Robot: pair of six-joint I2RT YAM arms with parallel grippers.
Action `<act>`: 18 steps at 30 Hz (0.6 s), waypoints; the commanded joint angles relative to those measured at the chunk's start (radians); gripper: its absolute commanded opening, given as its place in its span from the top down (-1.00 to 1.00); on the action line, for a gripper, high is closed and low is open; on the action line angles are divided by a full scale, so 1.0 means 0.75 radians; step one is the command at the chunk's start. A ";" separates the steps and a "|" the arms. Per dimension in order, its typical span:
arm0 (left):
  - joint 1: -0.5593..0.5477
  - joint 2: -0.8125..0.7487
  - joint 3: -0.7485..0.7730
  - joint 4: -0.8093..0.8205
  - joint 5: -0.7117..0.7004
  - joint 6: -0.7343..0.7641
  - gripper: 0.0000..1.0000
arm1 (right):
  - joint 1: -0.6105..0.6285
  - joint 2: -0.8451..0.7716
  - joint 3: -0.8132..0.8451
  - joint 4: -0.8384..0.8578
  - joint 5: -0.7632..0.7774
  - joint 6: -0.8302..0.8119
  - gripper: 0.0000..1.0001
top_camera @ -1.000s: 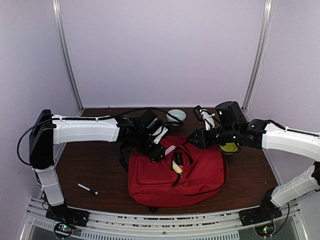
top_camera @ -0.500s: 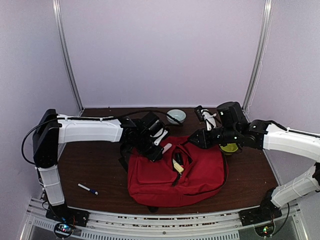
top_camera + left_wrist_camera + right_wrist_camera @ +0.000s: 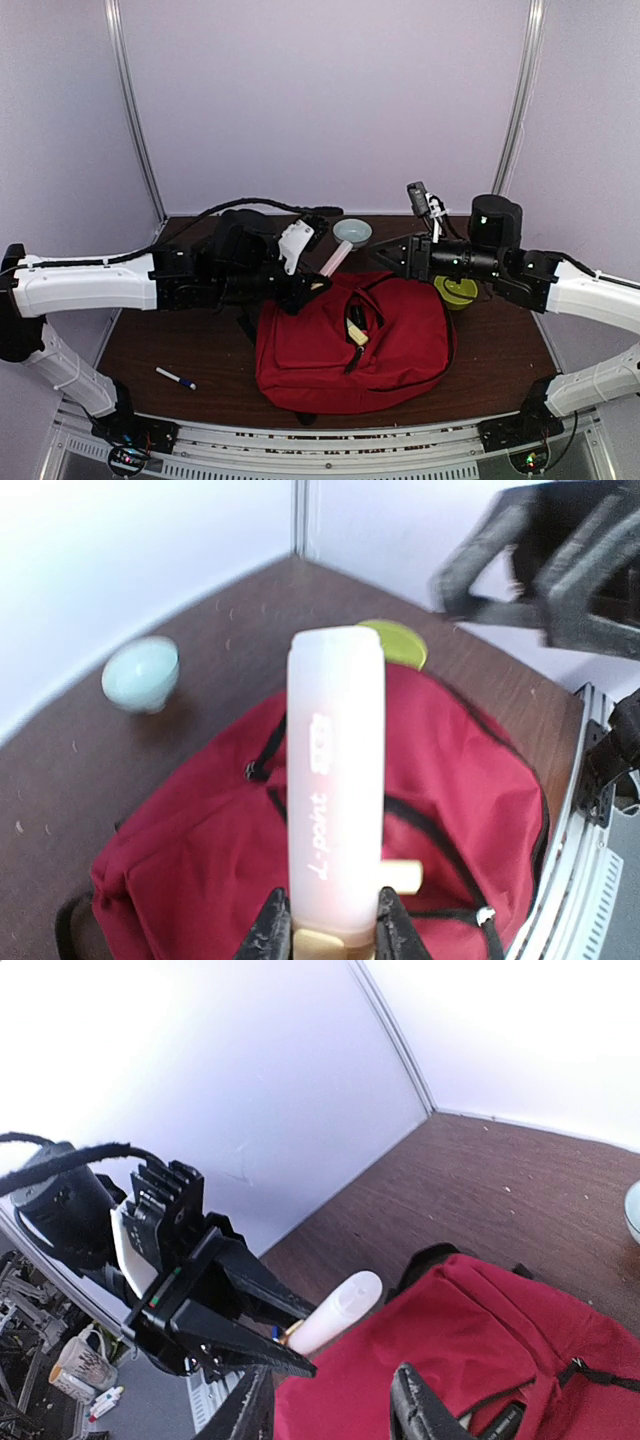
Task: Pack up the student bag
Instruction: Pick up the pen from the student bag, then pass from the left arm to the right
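Note:
The red student bag lies in the middle of the table, its top zipper open, with a yellow item and dark things showing in the slit. My left gripper hovers above the bag's rear left corner, shut on the base of a whitish translucent tube that points toward the back. The left wrist view shows this tube between the jaws of that gripper, with the bag below. My right gripper hangs above the bag's rear edge, open and empty, its fingers spread over the bag.
A pale blue bowl stands at the back centre. A yellow-green round object sits beside the bag's right side, under the right arm. A blue-capped pen lies at the front left. Side walls close in the table.
The left arm rose and lifted the tube away from the bag's opening. The right gripper opened and rose off the bag's rear edge.

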 commanded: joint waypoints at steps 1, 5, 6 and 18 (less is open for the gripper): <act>-0.145 -0.053 0.023 0.266 -0.428 0.166 1.00 | 0.068 -0.029 0.029 0.276 0.079 0.102 0.17; -0.229 -0.015 0.079 0.323 -0.634 0.279 1.00 | 0.158 -0.010 0.053 0.310 0.333 0.140 0.03; -0.241 0.004 0.096 0.329 -0.658 0.298 1.00 | 0.164 -0.003 0.061 0.311 0.379 0.158 0.01; -0.261 0.066 0.148 0.313 -0.676 0.340 1.00 | 0.193 0.111 0.133 0.320 0.351 0.219 0.19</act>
